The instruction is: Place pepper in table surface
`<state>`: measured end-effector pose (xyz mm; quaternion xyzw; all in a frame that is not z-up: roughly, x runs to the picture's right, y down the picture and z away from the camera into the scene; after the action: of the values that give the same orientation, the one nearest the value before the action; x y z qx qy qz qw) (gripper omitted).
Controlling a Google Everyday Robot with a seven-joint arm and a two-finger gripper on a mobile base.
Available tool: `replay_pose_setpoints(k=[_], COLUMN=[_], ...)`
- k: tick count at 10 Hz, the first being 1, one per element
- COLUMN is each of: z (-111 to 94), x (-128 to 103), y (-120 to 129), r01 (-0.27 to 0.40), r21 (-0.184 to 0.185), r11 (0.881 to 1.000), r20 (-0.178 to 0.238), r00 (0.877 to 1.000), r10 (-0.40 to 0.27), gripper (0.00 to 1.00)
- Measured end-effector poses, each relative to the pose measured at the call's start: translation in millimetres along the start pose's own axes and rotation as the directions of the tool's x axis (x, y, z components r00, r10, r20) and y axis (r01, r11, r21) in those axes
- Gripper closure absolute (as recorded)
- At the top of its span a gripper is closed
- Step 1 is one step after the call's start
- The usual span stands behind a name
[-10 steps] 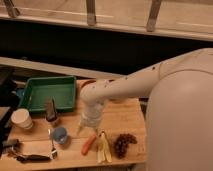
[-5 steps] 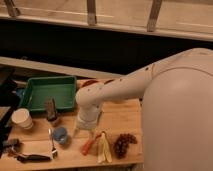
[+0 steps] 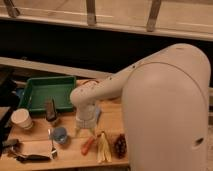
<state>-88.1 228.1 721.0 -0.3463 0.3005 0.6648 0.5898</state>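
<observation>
The pepper [image 3: 88,145] is a small slim orange-red chili lying on the light-brown wooden table surface [image 3: 70,156] near the front edge, just left of a pale yellow banana [image 3: 103,147]. My gripper [image 3: 85,131] hangs from the white arm right above the table, its tips just above and slightly left of the pepper. The pepper lies free on the wood, below the fingers.
A green tray [image 3: 46,92] sits at the back left with a dark object [image 3: 51,110] at its front. A white cup [image 3: 22,119], a small blue cup [image 3: 60,135], a spoon [image 3: 52,144], dark tools [image 3: 25,157] and dark grapes [image 3: 120,146] lie around.
The arm has barely moved; the gripper is above the pepper's left end. The pepper lies in the same place.
</observation>
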Motion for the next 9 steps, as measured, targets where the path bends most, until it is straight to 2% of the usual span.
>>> replay_pose_setpoints(k=[2,4,9], z=[12,25,45], x=[-5,-8,-10], y=[-5,-8,5], r01=[-0.018,-0.030,-0.028], r21=[0.005,-0.013,-0.062], r11=[1.000,0.999,0.998], r20=[-0.023,-0.054,-0.106], r00=[1.000,0.998,0.994], r10=[0.018,0.029,0.021], gripper=[0.37,0.37,0.37])
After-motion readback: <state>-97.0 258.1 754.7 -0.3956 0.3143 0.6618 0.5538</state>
